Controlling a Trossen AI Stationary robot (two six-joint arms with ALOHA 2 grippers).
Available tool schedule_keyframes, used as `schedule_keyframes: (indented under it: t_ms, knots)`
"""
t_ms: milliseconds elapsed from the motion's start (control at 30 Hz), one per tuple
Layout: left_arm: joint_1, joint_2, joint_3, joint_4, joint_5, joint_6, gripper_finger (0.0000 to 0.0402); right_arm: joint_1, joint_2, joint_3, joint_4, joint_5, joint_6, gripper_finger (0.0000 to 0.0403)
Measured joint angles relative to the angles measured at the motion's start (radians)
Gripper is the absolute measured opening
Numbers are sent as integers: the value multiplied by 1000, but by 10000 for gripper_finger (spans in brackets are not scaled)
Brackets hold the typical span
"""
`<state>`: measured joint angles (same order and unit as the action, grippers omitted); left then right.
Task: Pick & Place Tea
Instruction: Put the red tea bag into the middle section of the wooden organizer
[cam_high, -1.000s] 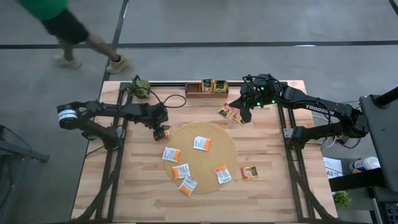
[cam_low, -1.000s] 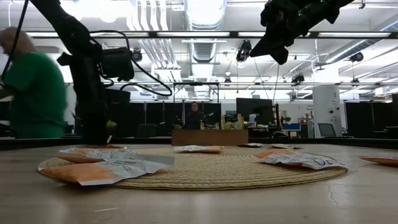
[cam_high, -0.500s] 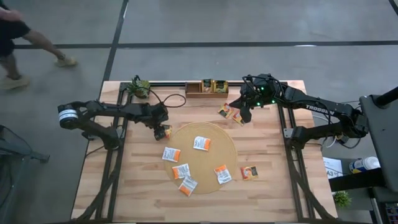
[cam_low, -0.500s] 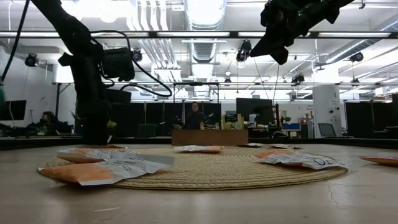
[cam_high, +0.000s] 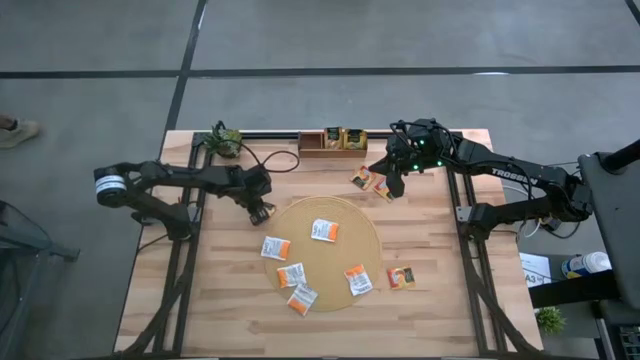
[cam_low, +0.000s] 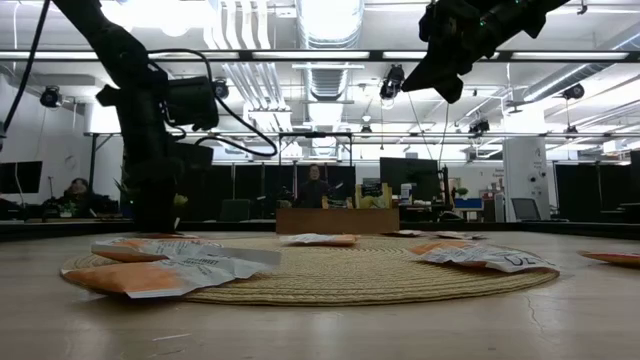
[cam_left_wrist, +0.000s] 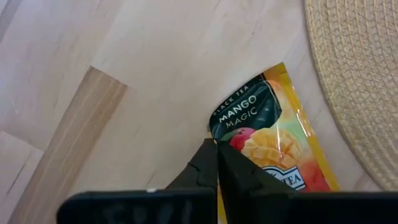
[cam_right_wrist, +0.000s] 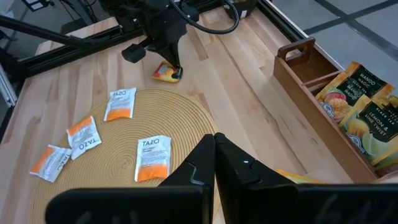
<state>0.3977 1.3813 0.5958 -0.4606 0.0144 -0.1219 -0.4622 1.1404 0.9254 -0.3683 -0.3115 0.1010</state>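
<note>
A dark green and yellow tea sachet (cam_left_wrist: 273, 143) lies on the wood just left of the round woven mat (cam_high: 340, 255). My left gripper (cam_high: 263, 211) stands over it, pointing steeply down, shut on its edge. Several white-and-orange sachets (cam_high: 323, 230) lie flat on the mat, and an orange one (cam_high: 401, 277) lies on the wood to the mat's right. My right gripper (cam_high: 392, 188) hangs shut and holding nothing, high above two sachets (cam_high: 364, 179) at the far right. Two dark green sachets (cam_right_wrist: 367, 106) stand upright in the wooden tray (cam_high: 312, 143). My left gripper pinches the dark sachet at its edge (cam_left_wrist: 219, 138), close to the dark printed end, between its two fingers. The fingers (cam_left_wrist: 233, 171) come from above, slanting steeply down. The sachet lies flat on the table beside the mat's rim.
A small potted plant (cam_high: 224, 139) stands at the far left corner, with a cable (cam_high: 285, 160) looping beside it. Black frame rails (cam_high: 192, 200) run along both table sides. Bare wood lies near the front edge (cam_high: 330, 335).
My left gripper has shut its fingers on the dark sachet without leaving its spot over it. The sachet has stayed on the table. A person on the floor beyond the table has walked off toward the left.
</note>
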Motion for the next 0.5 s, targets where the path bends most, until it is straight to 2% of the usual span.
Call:
schedule_keyframes:
  t_ms: [200, 500]
  knots:
    - [-2, 1, 84, -29, 1, 0, 1, 0, 0, 0, 0, 0, -4, 9]
    - [0, -1, 262, -41, -126, 39, 0, 0, 0, 0, 0, 0, -4, 9]
